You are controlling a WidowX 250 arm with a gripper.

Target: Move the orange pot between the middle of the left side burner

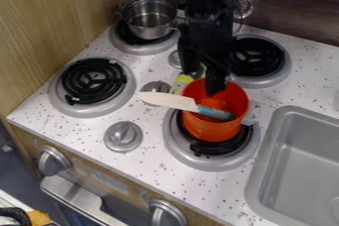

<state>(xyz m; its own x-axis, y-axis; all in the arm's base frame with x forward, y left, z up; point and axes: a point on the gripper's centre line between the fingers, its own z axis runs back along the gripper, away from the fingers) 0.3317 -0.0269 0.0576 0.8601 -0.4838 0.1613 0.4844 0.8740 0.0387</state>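
Silver front knob (167, 213); beyond, orange pot (210, 129) on a burner (177, 146), hand (202, 82) spread at its rim

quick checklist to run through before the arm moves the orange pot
- orange pot on front left burner: not ok, it sits on the front right burner
- gripper positioned at pot: ok, hangs over its back rim
- gripper open: ok, fingers stand apart
- gripper touching pot: cannot tell
- pot free of loose items: not ok, blue-handled knife lies across it, blade jutting out past the rim
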